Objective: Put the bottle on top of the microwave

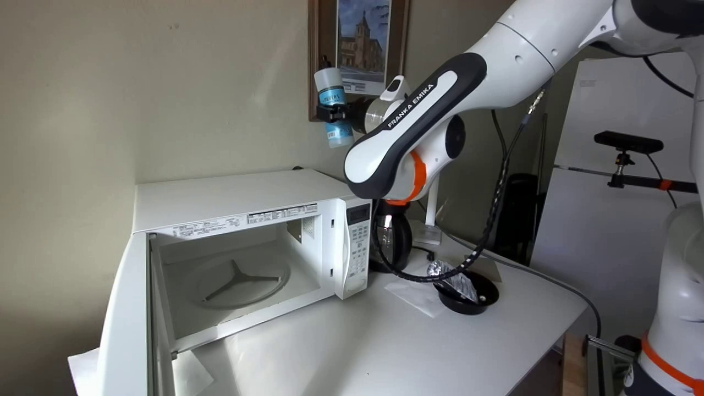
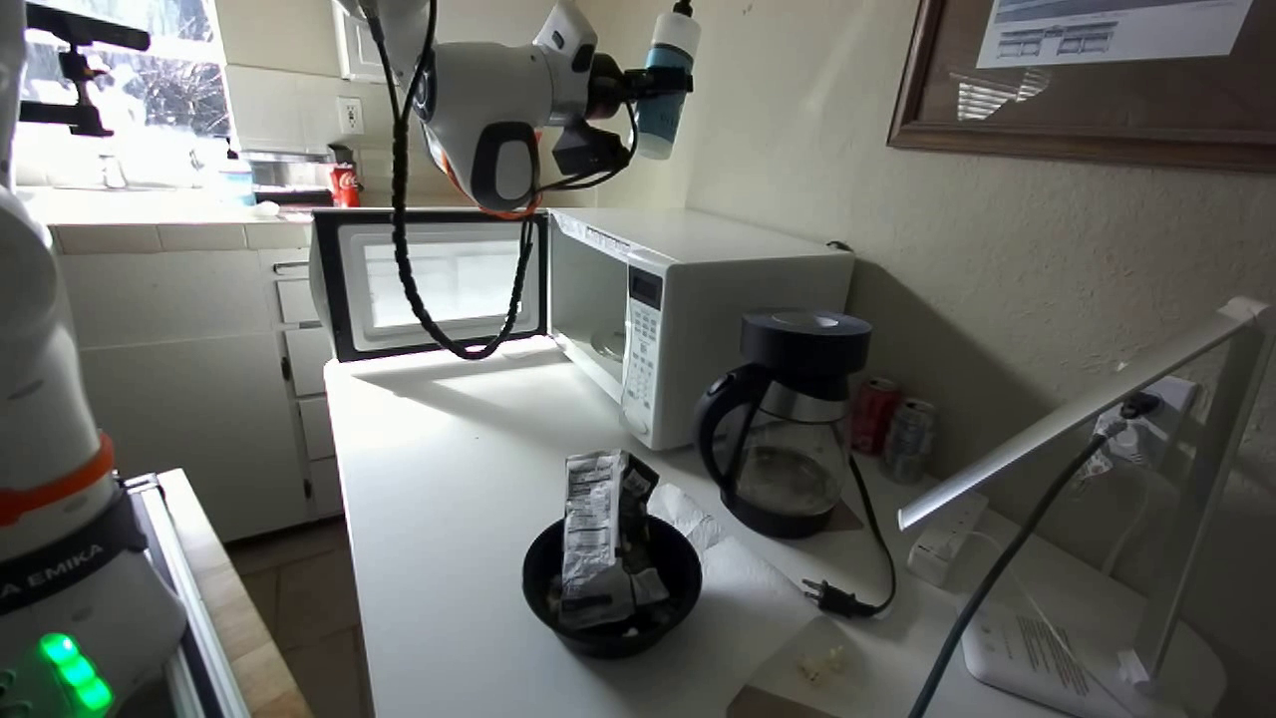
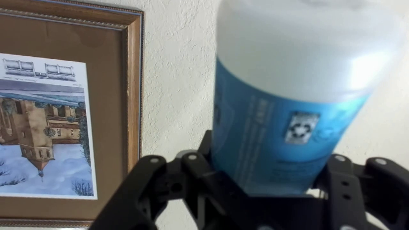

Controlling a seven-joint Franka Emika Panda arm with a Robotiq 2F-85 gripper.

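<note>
The tool (image 1: pixel 331 113) pinches the bottle (image 1: pixel 332 96) around its body, leaning, in the air. Below and apart stands the microwave (image 2: pixel 713 309) on the bench (image 1: pixel 341 357). Lowered at this lean, the bottle would probably land on one edge and topple once let go. The wrist view misses the microwave, shown in both exterior views; past the bottle it sees only wall (image 3: pixel 179 95) and framed picture (image 3: pixel 64 121).

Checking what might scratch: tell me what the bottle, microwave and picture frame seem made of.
Blue-labelled bottle: likely smooth plastic, translucent with a glossy highlight. Microwave: probably painted metal, flat white with low sheen. Picture frame: apparently varnished wood, brown with grainlike streaks.
</note>
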